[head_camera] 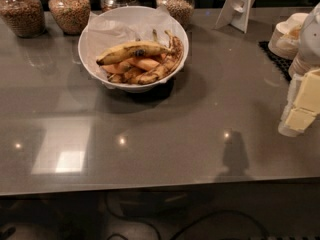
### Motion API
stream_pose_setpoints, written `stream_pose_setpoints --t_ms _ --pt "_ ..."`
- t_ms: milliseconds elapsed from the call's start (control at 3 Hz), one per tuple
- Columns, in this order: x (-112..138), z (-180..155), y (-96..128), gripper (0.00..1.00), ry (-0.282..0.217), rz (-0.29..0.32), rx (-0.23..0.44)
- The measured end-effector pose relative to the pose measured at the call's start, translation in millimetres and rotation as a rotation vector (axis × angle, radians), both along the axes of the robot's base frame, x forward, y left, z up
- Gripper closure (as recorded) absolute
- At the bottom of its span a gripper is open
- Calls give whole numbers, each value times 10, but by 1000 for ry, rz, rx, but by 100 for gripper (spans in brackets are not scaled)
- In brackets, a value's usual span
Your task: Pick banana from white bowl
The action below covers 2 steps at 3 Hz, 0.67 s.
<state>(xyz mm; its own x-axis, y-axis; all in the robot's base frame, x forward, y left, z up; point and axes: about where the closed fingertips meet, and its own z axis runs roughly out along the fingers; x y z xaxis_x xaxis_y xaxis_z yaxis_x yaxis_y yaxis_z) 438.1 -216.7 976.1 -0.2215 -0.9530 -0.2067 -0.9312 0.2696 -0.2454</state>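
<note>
The white bowl (95, 59), wide and lined with crumpled white paper, stands on the grey counter at the back centre-left. The banana (132, 51), long and yellow with a dark bruise patch, lies across the top of several smaller orange-brown overripe bananas (142, 70) inside it. My gripper (301, 106), white with cream-yellow parts, is at the right edge of the camera view. It hangs above the counter, well to the right of the bowl and a little nearer the front, and touches nothing.
Several glass jars of grains (22, 11) stand along the back edge behind the bowl. A white card stand (239, 6) is at the back right. Stacked small off-white bowls (286, 34) sit on a black mat (274, 59) at the right. The counter's front edge (150, 188) runs below.
</note>
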Motion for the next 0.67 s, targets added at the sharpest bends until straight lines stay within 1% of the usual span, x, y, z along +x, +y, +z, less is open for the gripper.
stream_pose_setpoints --t_ms 333,667 --pt "1 0 1 0 0 0 0" --pt "97 30 76 0 -39 16 35"
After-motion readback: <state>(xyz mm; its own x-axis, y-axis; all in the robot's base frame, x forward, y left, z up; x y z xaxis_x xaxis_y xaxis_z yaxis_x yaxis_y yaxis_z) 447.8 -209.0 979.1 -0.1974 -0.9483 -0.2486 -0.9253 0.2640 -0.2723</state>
